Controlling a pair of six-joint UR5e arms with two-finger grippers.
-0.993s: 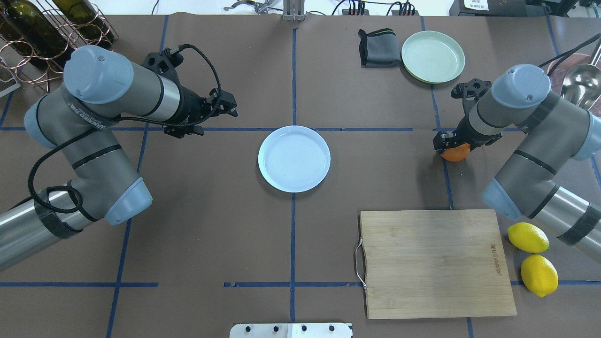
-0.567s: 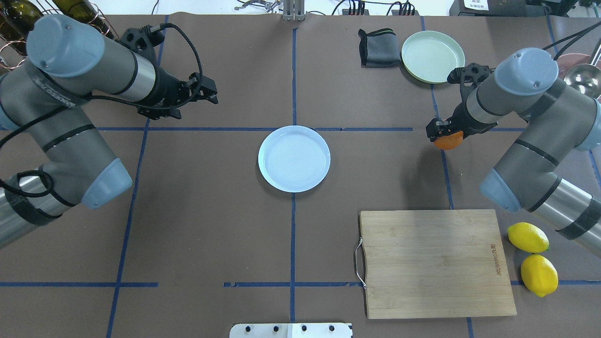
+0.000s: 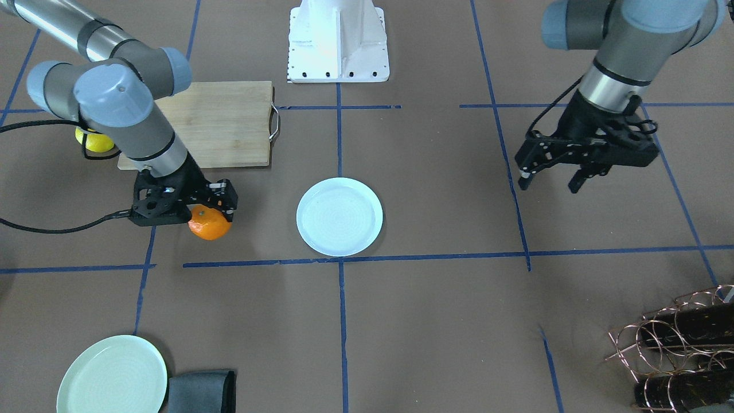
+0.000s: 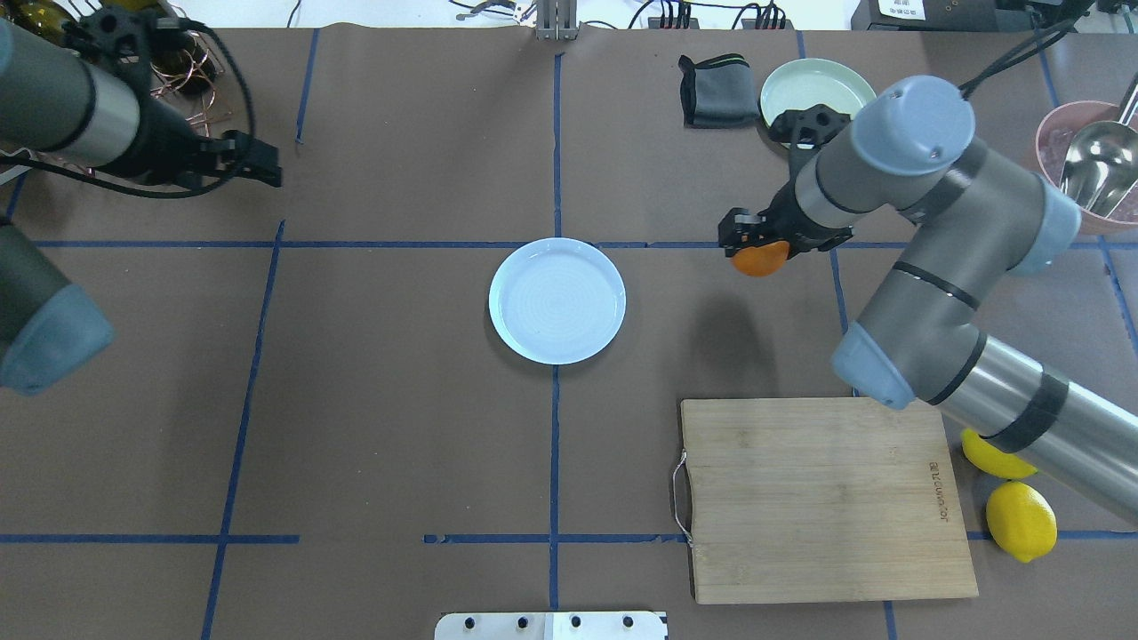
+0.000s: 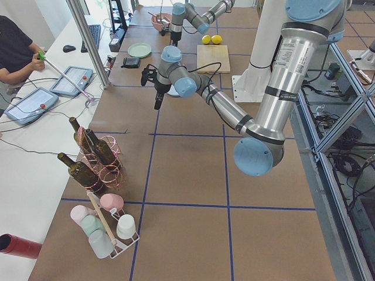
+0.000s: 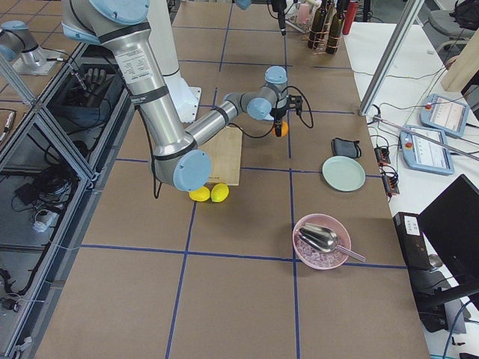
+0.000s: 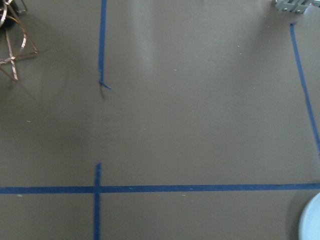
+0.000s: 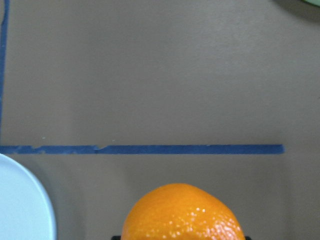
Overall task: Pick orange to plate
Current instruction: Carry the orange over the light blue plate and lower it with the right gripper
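Orange (image 4: 758,259) is gripped between the closed fingers of the right gripper (image 4: 752,246), to the right of the plate (image 4: 556,300) and well apart from it. Its shadow is cast separately on the table (image 4: 400,427), so it is held clear of the surface.

In the overhead view, a bottle rack (image 4: 182,62) is seen at the far left corner, partly hidden behind the left arm. The left gripper (image 3: 549,183) is held over bare table near that rack. Its jaws are spread and nothing is held between them.

The plate is set flat at the table's middle, on the central tape line.

Right of it, the orange is seen in the wrist view (image 8: 182,212) with the plate's rim (image 8: 22,200) at the lower left edge.

At the far edge, a dark cloth (image 4: 711,89) lies just beside a green plate (image 4: 805,89), which is partly covered by the right arm.

Nearer the robot, a board (image 4: 818,498) lies flat, with two lemons (image 4: 1021,520) just beside its right edge.

A pink bowl (image 4: 1058,124) with a ladle (image 4: 1098,164) in it is seen at the far right.
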